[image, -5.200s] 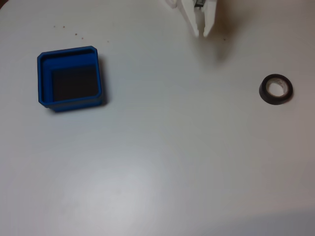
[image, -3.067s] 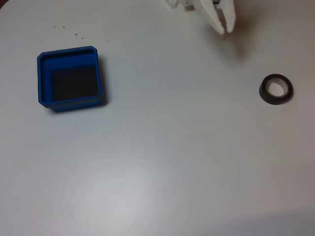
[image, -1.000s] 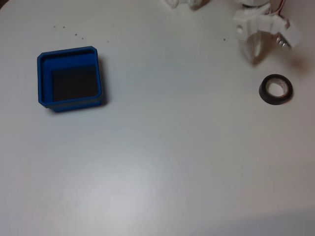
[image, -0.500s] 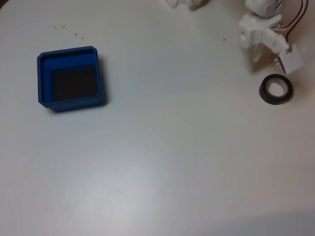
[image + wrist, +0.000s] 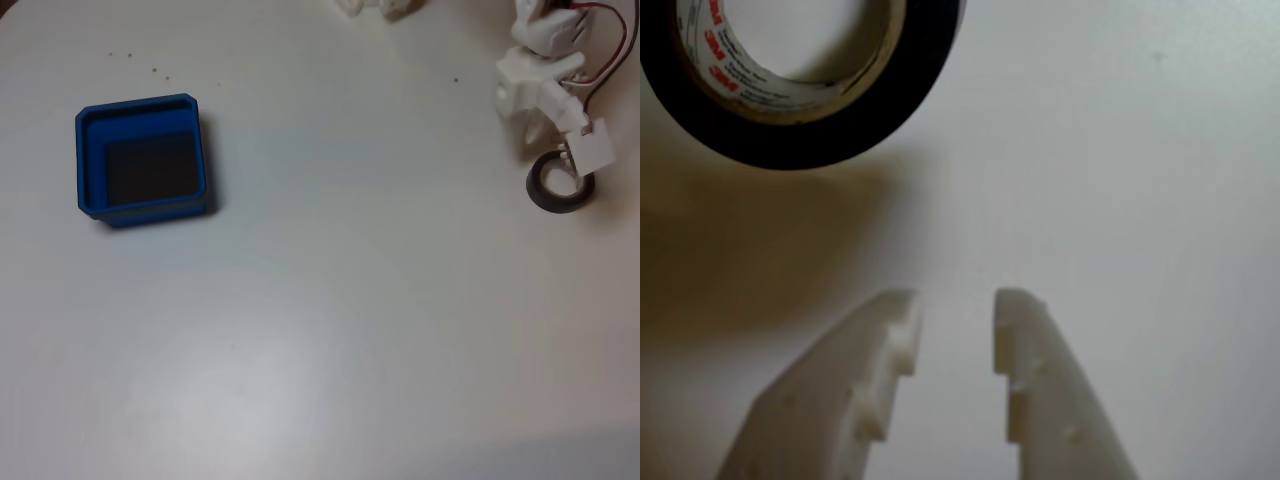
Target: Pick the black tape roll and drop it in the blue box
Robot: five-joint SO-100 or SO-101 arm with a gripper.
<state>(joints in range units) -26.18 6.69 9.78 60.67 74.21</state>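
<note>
The black tape roll (image 5: 556, 194) lies flat on the white table at the right in the fixed view, its upper part covered by the arm's white camera block. My white gripper (image 5: 537, 138) hangs just up and left of the roll, pointing down at the table. In the wrist view the roll (image 5: 790, 150) fills the top left, with its pale printed core showing. My gripper (image 5: 955, 300) sits below and right of it, open by a narrow gap with nothing between the fingers. The blue box (image 5: 90, 165), dark-floored, stands far off at the left.
Red and black wires (image 5: 604, 45) loop off the arm at the top right. White parts (image 5: 375, 8) poke in at the top edge. A few small dark specks (image 5: 154, 69) dot the table above the box.
The gripper has travelled from the top middle to the right and down, ending beside the tape roll. The arm's camera block now covers the roll's upper edge. Roll and box have not moved.
</note>
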